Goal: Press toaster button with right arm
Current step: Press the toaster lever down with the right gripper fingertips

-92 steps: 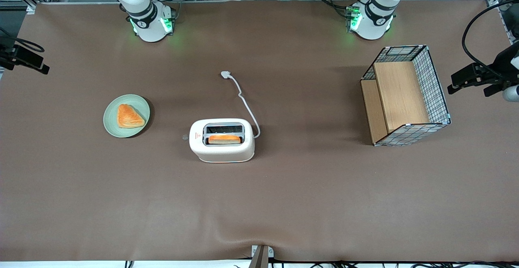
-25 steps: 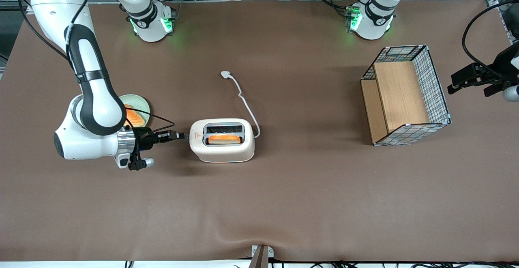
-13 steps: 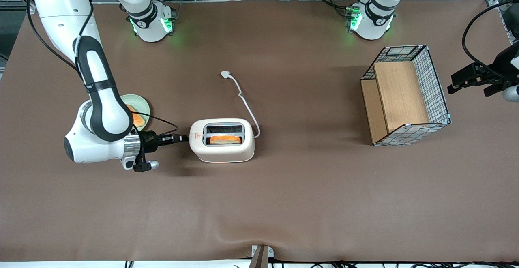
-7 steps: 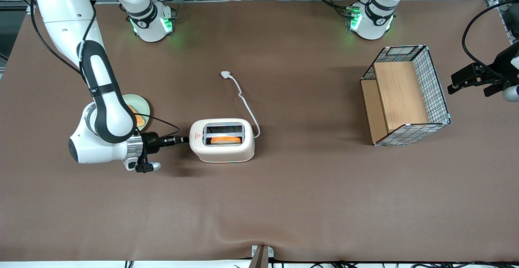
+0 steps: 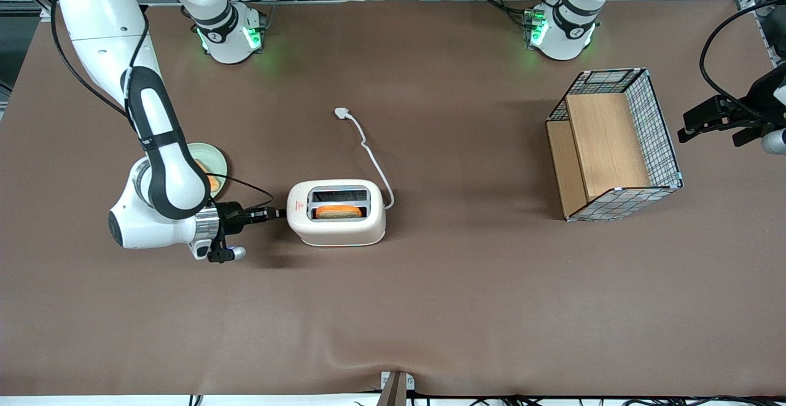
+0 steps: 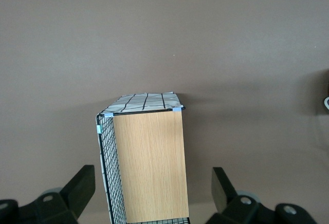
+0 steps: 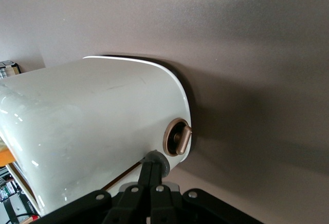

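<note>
The white toaster (image 5: 336,228) stands mid-table with a slice of toast (image 5: 338,211) low in the slot nearer the front camera. My right arm (image 5: 161,166) reaches in slanting down toward the table from the working arm's end. Its gripper (image 5: 281,213) is shut, with the tips against the toaster's narrow end face. In the right wrist view the gripper (image 7: 152,168) has its fingertips pressed together on the dark grey button (image 7: 158,160), which juts from the toaster (image 7: 92,121) beside a copper-ringed dial (image 7: 177,137). The gripper hides the button in the front view.
A green plate (image 5: 216,161) with a pastry lies partly under my arm's elbow. The toaster's white cord (image 5: 368,148) runs away from the front camera to its plug (image 5: 342,112). A wire basket with wooden panels (image 5: 614,142) stands toward the parked arm's end.
My arm came into view, brought its shut gripper to the toaster's end face, and kept edging toward it. The toast now sits lower in its slot.
</note>
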Robot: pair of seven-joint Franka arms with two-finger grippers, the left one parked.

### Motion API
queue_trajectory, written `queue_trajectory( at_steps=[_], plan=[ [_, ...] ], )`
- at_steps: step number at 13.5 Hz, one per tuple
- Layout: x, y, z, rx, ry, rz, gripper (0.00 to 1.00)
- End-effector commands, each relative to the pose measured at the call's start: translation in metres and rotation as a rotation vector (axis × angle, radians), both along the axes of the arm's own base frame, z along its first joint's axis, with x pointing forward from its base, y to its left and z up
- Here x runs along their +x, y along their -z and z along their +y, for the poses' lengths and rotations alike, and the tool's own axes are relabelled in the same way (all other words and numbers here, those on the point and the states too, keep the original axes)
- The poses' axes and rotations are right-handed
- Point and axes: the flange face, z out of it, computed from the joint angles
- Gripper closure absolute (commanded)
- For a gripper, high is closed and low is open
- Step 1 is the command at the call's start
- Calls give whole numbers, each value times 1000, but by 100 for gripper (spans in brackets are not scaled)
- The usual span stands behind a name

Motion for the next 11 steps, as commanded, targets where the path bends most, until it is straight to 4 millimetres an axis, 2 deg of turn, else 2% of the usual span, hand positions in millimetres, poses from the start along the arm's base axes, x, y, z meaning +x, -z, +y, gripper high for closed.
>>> queue_trajectory(
  at_steps=[1,5,11],
  plan=[
    [-5,27,6,8,-12,-9,100],
    [-6,39,6,14,-39,-23,100],
    [-6,42,7,14,-47,-32,100]
  ],
)
